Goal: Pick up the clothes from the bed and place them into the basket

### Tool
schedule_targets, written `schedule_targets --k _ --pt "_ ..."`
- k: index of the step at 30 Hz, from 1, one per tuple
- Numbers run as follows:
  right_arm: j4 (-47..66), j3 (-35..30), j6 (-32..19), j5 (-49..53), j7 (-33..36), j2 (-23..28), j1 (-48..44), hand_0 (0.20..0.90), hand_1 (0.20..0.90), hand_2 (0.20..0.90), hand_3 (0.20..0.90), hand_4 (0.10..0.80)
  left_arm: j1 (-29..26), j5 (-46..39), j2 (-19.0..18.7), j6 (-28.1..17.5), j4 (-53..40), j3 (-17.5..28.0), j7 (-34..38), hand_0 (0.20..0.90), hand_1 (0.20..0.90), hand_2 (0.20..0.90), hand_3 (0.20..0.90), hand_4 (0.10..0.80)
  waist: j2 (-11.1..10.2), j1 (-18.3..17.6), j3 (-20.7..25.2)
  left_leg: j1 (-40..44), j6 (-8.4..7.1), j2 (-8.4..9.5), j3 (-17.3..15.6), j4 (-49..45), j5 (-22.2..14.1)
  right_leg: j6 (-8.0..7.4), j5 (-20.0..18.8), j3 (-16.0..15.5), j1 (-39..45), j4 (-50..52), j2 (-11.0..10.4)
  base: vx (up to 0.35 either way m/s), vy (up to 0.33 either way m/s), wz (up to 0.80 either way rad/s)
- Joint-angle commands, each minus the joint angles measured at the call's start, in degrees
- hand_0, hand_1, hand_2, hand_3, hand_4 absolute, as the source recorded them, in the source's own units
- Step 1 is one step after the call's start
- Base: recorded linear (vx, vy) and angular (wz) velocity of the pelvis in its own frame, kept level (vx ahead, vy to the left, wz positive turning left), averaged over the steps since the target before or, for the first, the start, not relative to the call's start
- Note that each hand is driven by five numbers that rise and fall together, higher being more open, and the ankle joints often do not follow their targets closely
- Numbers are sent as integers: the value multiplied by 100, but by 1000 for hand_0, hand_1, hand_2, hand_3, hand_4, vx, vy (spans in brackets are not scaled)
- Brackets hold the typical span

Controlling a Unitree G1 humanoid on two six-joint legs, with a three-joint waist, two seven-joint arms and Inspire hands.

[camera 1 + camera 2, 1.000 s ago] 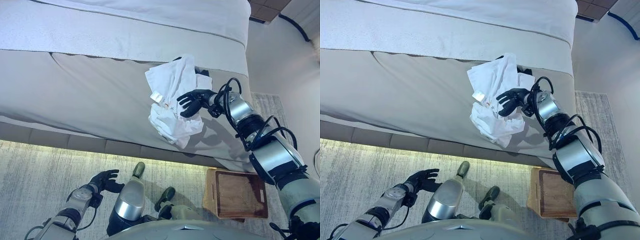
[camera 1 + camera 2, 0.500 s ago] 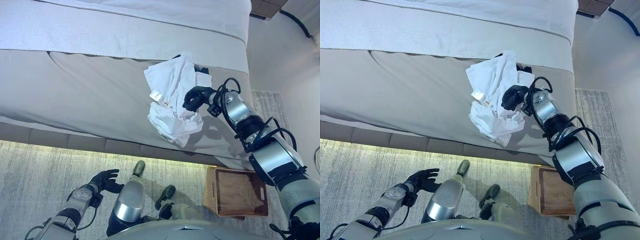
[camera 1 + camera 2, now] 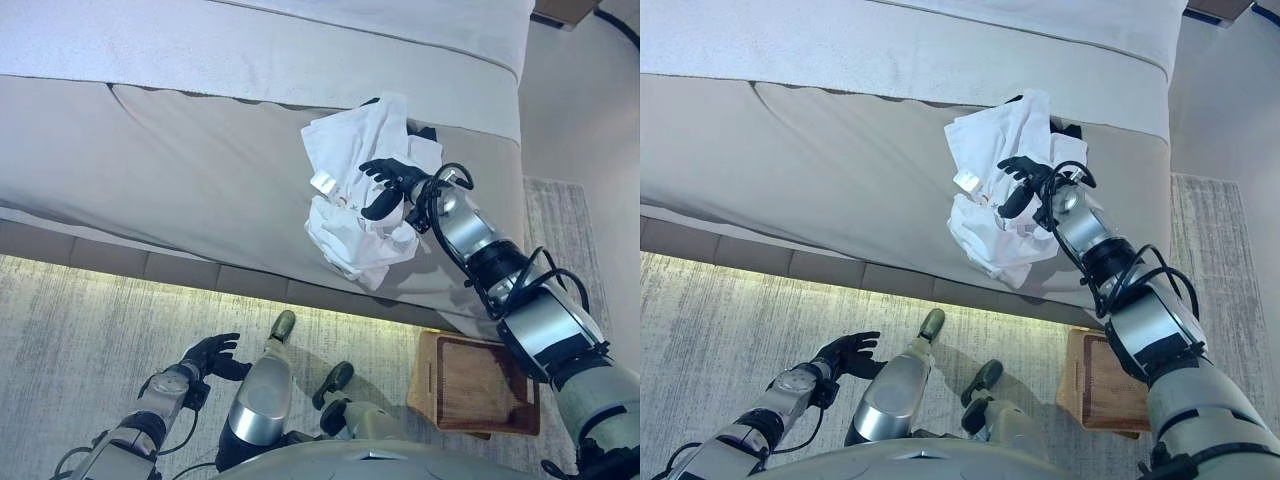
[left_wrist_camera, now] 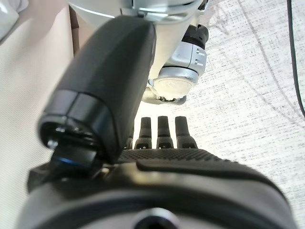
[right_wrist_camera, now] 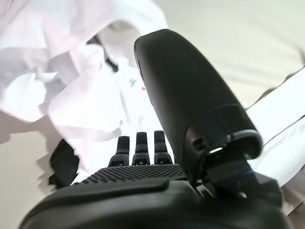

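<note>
A crumpled pile of white clothes (image 3: 350, 180) lies on top of the bed near its front edge, with a bit of dark cloth (image 3: 426, 133) behind it. My right hand (image 3: 392, 188) rests against the front of the pile, open with its fingers spread; in the right wrist view its fingers (image 5: 142, 145) point straight at the white cloth (image 5: 71, 90). A brown woven basket (image 3: 478, 374) stands on the floor below the hand, by the bed's corner. My left hand (image 3: 212, 355) hangs open low over the carpet, far from the clothes.
The bed (image 3: 180, 170) with a beige cover spans the upper view, its padded base lit along the bottom. Grey carpet (image 3: 80, 330) lies in front. A wall (image 3: 590, 110) stands to the right of the bed's corner.
My right hand's fingers curled into the white clothes half a second ago and are spread open again now. The camera has shifted a little. The left hand has not moved.
</note>
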State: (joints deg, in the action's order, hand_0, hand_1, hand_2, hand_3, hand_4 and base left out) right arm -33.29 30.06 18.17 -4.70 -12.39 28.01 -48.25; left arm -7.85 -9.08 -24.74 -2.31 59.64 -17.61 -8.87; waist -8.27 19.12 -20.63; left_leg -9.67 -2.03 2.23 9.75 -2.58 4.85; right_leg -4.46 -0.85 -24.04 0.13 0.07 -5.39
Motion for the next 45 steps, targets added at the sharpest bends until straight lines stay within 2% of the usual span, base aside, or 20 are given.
schedule_targets --k 1,15,22,24,25,29,31,33,34,35,39,41,42,43,44,45 --pt "658 -8 -251 -355 -165 476 -70 900 900 900 900 800 172 -59 34 -129 131 67 -32 900 900 900 900 800 16 1 93 570 324 5 71 608 -264 -118 117 218 -33 937 -210 0 0 0" --pt "1395 -91 -129 -588 -756 805 426 900 900 900 900 800 276 -101 2 -257 17 206 -132 900 900 900 900 800 -59 -165 152 559 287 -38 2 609 -239 -104 206 299 -1 909 -127 -7 -6 -4" --pt "838 99 -35 -896 -241 444 16 900 900 900 900 800 138 -193 112 -300 -26 -42 -96 900 900 900 900 800 19 -3 -19 389 245 -37 55 520 -237 -8 402 278 -47 865 -88 -23 6 0" --pt "572 174 26 -796 -137 352 -212 622 622 622 576 476 45 -215 130 -287 -58 -125 -91 900 900 900 900 800 51 63 -89 303 233 -23 106 504 -219 12 436 250 -83 836 -76 -65 9 4" --pt "321 235 73 -792 -104 262 -393 300 300 300 200 100 -38 -233 138 -282 -80 -195 -82 900 900 900 900 800 74 128 -157 216 222 -12 146 485 -202 27 458 216 -122 818 -67 -47 0 10" --pt "-91 462 251 -747 -78 132 -715 305 305 305 205 105 -159 -252 150 -280 -159 -315 -42 900 900 900 900 800 104 267 -312 4 196 37 276 453 -145 53 440 151 -212 723 -34 -51 6 20" --pt "-139 494 250 -774 -112 133 -750 467 467 467 395 295 -186 -282 132 -280 -174 -327 -32 900 900 900 900 800 100 284 -344 -43 190 44 299 449 -128 58 430 158 -242 707 -19 -44 8 14" --pt "-119 553 386 -757 -240 137 -781 434 434 434 356 256 -227 -277 108 -276 -201 -298 -16 900 900 900 900 800 80 310 -408 -132 179 56 341 449 -93 75 415 166 -305 677 26 -41 11 16" --pt "-135 563 433 -781 -300 139 -787 399 399 399 315 215 -232 -281 92 -286 -205 -296 -13 900 900 900 900 800 73 320 -426 -148 173 58 356 455 -80 80 416 165 -320 676 39 -9 10 13" --pt "-144 571 451 -815 -337 137 -792 300 300 300 200 100 -234 -292 84 -283 -218 -293 -3 900 900 900 900 800 67 327 -434 -159 173 62 366 460 -73 83 419 162 -326 678 45 -5 15 10" --pt "-367 688 551 -832 -327 107 -886 300 300 300 200 100 -333 -298 43 -234 -261 -281 14 900 900 900 900 800 23 416 -488 -233 159 55 445 488 -28 99 434 106 -365 679 74 -6 -17 8" --pt "-423 682 496 -698 -112 83 -895 300 300 300 200 100 -347 -305 27 -209 -293 -275 0 900 900 900 900 800 5 448 -496 -250 153 43 457 501 -9 103 422 78 -382 674 86 27 -65 15" --pt "-456 675 463 -633 9 56 -909 300 300 300 200 100 -348 -275 39 -211 -266 -265 -4 900 900 900 900 800 -33 462 -484 -147 121 2 453 574 -116 91 540 137 -342 689 116 7 -34 7" --pt "-465 614 406 -621 144 57 -921 300 300 300 200 100 -334 -295 48 -220 -280 -307 22 900 900 900 900 800 -5 457 -478 -212 141 22 464 526 -12 115 420 69 -360 653 110 83 -74 3" --pt "-458 610 375 -623 182 50 -924 300 300 300 200 100 -314 -296 61 -220 -273 -286 27 900 900 900 900 800 -35 456 -461 -111 112 -13 451 588 -127 103 548 139 -306 669 136 -50 57 1" --pt "-395 538 329 -622 391 63 -946 300 300 300 200 100 -272 -318 76 -218 -299 -279 49 900 900 900 900 800 -12 443 -430 -165 139 18 455 538 -30 116 428 76 -297 623 127 0 0 0"
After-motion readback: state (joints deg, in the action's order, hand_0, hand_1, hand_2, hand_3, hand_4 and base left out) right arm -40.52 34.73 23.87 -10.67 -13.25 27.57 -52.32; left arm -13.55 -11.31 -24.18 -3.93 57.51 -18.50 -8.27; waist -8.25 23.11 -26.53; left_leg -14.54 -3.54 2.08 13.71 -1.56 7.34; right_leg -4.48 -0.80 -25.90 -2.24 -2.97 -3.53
